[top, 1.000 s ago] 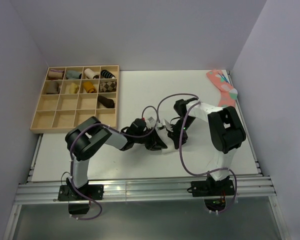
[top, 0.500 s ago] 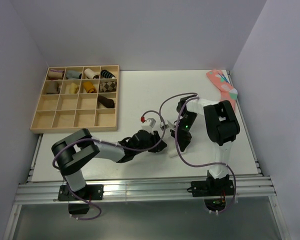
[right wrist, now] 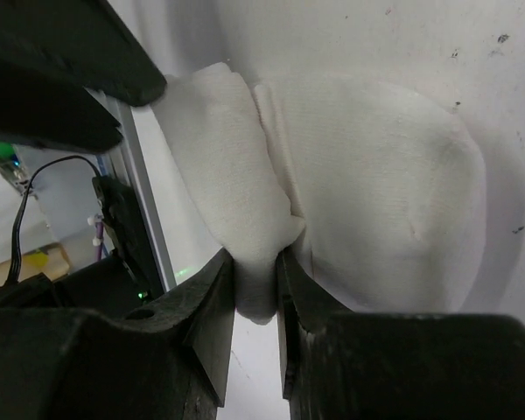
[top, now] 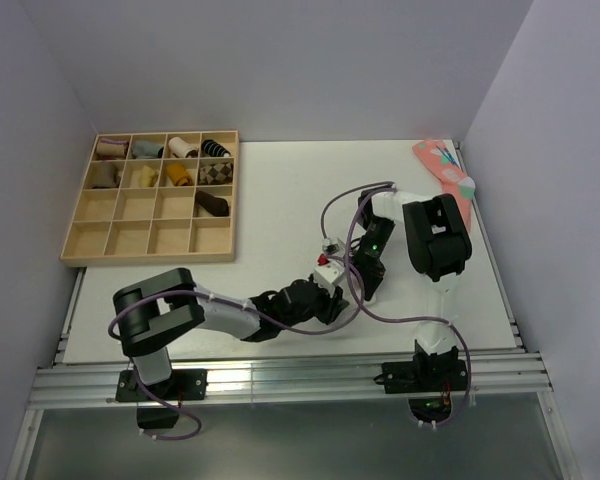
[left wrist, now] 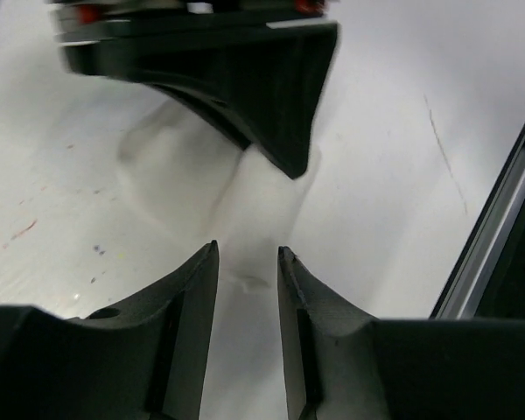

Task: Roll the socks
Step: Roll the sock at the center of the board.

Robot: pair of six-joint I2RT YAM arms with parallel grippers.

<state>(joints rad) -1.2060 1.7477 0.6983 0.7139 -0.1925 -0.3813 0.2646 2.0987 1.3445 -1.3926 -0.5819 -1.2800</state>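
A white sock (right wrist: 376,175) lies on the white table, and one end of it is folded into a thick roll (right wrist: 232,184). My right gripper (right wrist: 256,254) is shut on the tip of that roll. In the top view the right gripper (top: 365,280) is low over the table near the front edge. My left gripper (left wrist: 248,249) is narrowly open, its fingers on either side of a strip of the sock (left wrist: 262,201), facing the right gripper's fingers (left wrist: 262,96). In the top view the left gripper (top: 332,300) is just left of the right one. The sock hardly shows there.
A pink patterned sock (top: 445,175) lies at the back right corner. A wooden compartment tray (top: 145,258) with several rolled socks stands at the back left. The table's metal front rail (left wrist: 499,227) runs close beside both grippers.
Both grippers have moved slightly to the right. The left arm has swung right and stretched out low. The right gripper has stayed about as far from the rail.
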